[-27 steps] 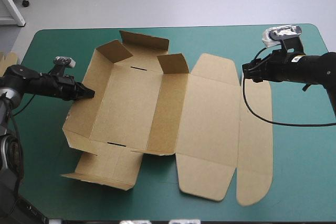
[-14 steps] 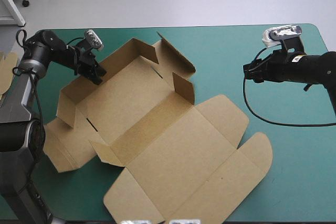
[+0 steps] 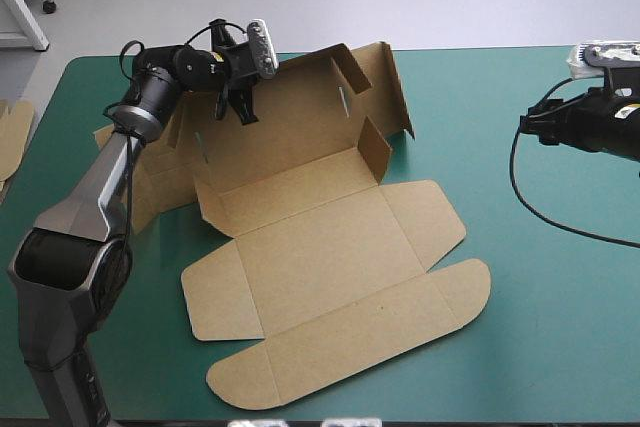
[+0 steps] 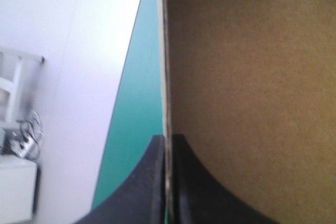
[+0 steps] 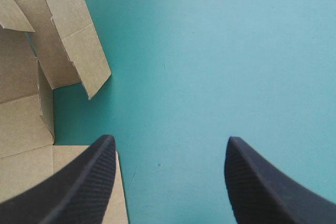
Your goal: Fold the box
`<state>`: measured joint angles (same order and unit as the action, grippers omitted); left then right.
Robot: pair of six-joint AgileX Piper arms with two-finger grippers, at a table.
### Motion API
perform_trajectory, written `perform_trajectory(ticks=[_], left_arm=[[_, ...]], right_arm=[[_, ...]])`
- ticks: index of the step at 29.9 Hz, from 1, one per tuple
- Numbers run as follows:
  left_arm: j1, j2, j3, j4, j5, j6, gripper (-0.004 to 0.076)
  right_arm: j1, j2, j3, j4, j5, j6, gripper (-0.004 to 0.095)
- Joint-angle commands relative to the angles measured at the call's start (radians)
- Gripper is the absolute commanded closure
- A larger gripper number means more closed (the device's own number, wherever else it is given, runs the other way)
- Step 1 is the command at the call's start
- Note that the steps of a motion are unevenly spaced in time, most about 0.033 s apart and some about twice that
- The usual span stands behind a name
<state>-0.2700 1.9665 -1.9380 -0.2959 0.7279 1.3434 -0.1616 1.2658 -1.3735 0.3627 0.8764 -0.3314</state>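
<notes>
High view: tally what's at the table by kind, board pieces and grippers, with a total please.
box, brown: 1
spare board at the left edge of the table: 1
grippers: 2, the left gripper with jaws shut on the box, the right gripper with jaws open over the teal-green cover
Total: 4

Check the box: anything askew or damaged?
The box lies skewed across the teal-green cover, its far end tilted up where the left gripper, jaws shut, pinches a wall. The right gripper is open, apart from it. No tears show.
</notes>
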Motion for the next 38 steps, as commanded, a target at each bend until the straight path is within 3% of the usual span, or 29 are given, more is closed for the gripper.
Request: perform_trajectory(ticks=[1,13,18,25,33,38], left_arm=[[-0.058,-0.057,-0.037,-0.022,-0.146,0.122,0.0738],[-0.078,-0.059,-0.037,-0.483,-0.095,0.731,0.0738],[-0.097,-0.059,-0.027,-0.51,-0.087,0.736,0.0738],[-0.103,-0.066,-0.005,-0.458,-0.101,0.607,0.0738],[-0.126,-0.173,0.207,-0.392,-0.311,0.571,0.0738],[-0.128,-0.238,0.324,-0.408,-0.35,0.575,0.0738]], right_arm=[[-0.039,-0.03,-0.032,0.003,-0.028,0.004,0.0373],[-0.044,-0.092,-0.03,-0.083,0.072,0.101,0.0383],[-0.044,-0.108,-0.026,-0.096,0.101,0.101,0.0383],[-0.044,-0.046,0.018,-0.136,0.066,0.145,0.0383],[-0.044,0.084,0.02,0.015,-0.076,0.078,0.0383],[-0.044,0.191,-0.007,0.177,-0.123,-0.023,0.0383]])
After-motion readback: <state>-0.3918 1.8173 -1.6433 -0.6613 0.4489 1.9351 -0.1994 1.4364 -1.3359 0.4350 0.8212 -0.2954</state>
